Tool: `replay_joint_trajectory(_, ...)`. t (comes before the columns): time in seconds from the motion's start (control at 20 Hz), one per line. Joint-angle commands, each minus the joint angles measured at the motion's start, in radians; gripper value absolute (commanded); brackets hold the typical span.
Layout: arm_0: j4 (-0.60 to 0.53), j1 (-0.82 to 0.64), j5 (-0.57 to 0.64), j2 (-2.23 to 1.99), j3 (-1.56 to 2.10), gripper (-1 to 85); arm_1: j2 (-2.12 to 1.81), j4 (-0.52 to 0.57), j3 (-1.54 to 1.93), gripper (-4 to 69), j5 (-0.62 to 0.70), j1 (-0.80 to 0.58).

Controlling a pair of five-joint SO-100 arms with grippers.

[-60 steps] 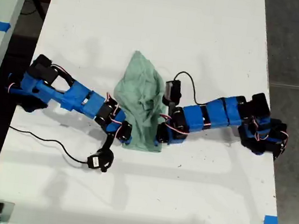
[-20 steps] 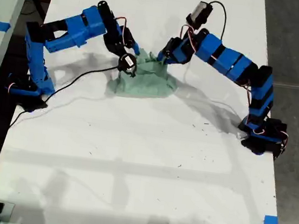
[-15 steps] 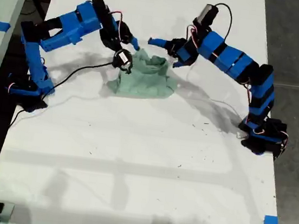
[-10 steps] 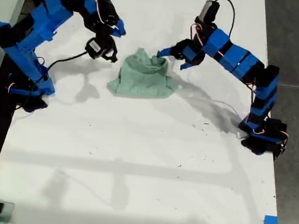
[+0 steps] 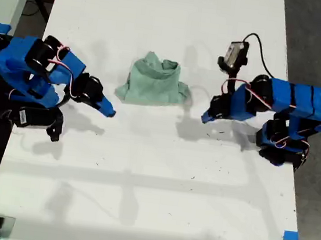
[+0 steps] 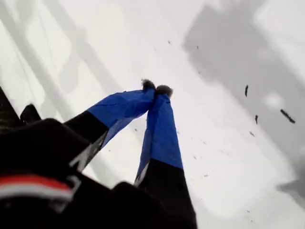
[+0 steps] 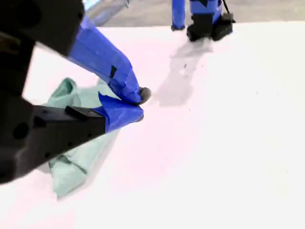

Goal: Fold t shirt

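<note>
Mint-green soft cloth, the small wrinkled t shirt (image 5: 152, 84), lies bunched into a rough rectangle on the white desk (image 5: 153, 178), toward the far middle of the exterior view, and nothing touches it.

The second wrist view has the shirt (image 7: 76, 138) just behind its tips, with another blue arm base far across the desk, so my second pincer (image 7: 138, 106) is probably the one at the exterior view's left (image 5: 107, 111). Its blue jaws are pressed together on nothing. My first pincer (image 6: 156, 88), probably at the exterior view's right (image 5: 206, 117), also has its jaws pressed together and empty over bare desk.

The fold looks uneven, I judge: one corner sticks out toward the exterior view's right. If a closed pincer comes back low, it may push the bundle and open the fold. A grip on only the top layer could pull the layers apart.

How many layers are there, and where the sleeves and collar lie, I cannot tell. The first wrist view does not show the shirt at all.
</note>
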State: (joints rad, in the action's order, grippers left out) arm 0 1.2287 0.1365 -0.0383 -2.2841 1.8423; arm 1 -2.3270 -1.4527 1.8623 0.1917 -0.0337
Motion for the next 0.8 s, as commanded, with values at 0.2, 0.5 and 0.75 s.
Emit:
replay_joint_trajectory(0.2,-0.339,0.046,-0.160,-0.491,0.733,-0.1,-0.865,0.110,0.784,0.1,-0.080,0.032)
replay_joint_trajectory(0.5,-0.250,-0.020,-0.172,-1.324,1.315,-0.2,-1.184,0.055,1.157,-0.8,-0.023,0.002)
replay_joint_trajectory(0.75,-0.192,-0.034,-0.204,-1.308,1.388,4.7,-1.184,0.064,1.220,3.9,-0.026,0.014)
